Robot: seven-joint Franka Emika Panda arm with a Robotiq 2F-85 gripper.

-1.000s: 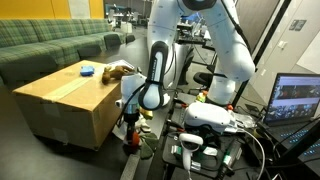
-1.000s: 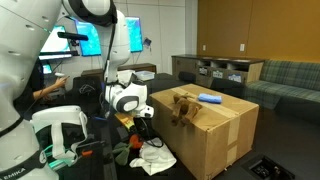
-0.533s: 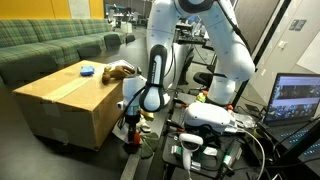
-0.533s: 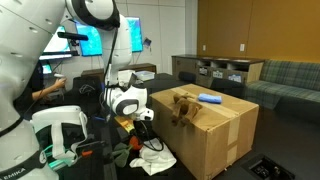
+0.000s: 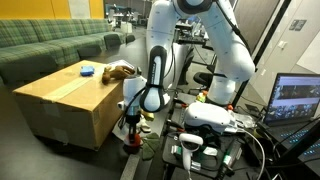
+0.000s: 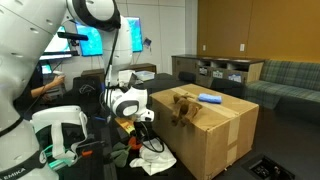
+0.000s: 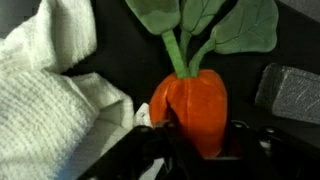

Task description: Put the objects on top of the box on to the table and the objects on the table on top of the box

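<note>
Beside the box [image 5: 60,100], the gripper [image 7: 196,138] is closing its fingers around the toy carrot [image 7: 192,95]. Next, I think, lift it onto the box.

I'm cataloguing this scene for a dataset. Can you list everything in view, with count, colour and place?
box: one, tan cardboard, beside the robot arm
plush toy: one, brown, on top of the box
blue object: one, blue, on top of the box, near the plush toy
carrot toy: one, orange with green leaves, on the table
cloth: one, white, on the table beside the carrot toy
table: one, black, under cloth and carrot toy
couch: one, green, behind the box
screen: one, lit, at the picture's edge
robot arm: one, white
gripper: one, dark, around the carrot toy's lower end; grip unclear
</note>
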